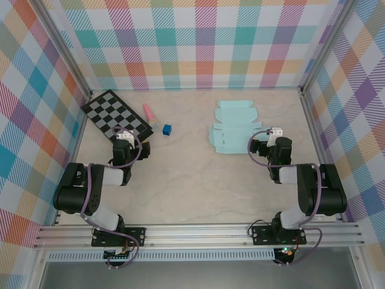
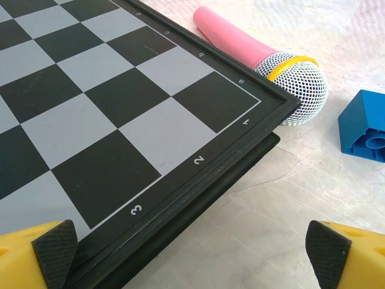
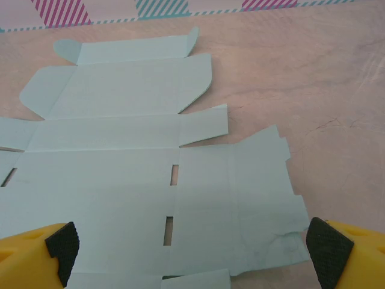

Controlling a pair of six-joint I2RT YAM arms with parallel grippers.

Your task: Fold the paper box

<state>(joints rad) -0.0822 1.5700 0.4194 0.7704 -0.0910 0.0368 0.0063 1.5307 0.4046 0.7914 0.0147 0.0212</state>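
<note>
A pale marbled surface sits inside plaid walls. A black-and-grey checkerboard lies flat at the far left. Well to the right of the checkerboard, the paper box lies unfolded, a flat mint-cyan sheet with its flaps spread out. The left claw hangs over the checkerboard's near corner, fingers wide apart and empty. The right claw, far right of the checkerboard, is also spread wide, over the sheet's near edge. A pink microphone touches the checkerboard's right edge. A small blue block sits just right of it.
</note>
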